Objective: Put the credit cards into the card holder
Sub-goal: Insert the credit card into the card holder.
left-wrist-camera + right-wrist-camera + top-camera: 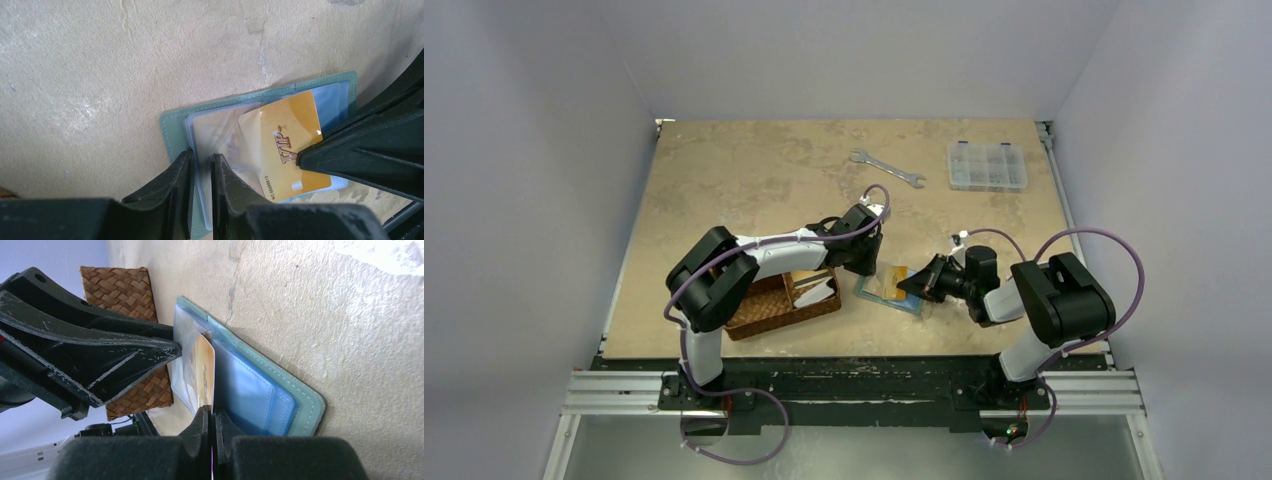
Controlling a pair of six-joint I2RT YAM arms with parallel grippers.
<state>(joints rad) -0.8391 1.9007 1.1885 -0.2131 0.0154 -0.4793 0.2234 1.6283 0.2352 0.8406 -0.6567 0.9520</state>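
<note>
Orange-yellow, the credit card (290,140) you are working with lies over the open card holder (172,130). Its printed face is up, and its long axis runs up and down the left wrist view on a slight slant, crosswise to the opened holder's length. Your right gripper (211,422) is pressed together on the card's edge nearest its own camera. Your left gripper (201,172) has its jaws almost together, with the edge of a clear pocket leaf of the holder in the slit between them, not yet pinched. The holder lies spread on the table (90,75) between the two grippers, just right of the woven basket (764,310). From the left wrist you can read the card's face and see film over its left part. The right wrist shows the card nearly edge-on, tilted up off the blue-grey pockets; the top view is too small to show that tilt.
</note>
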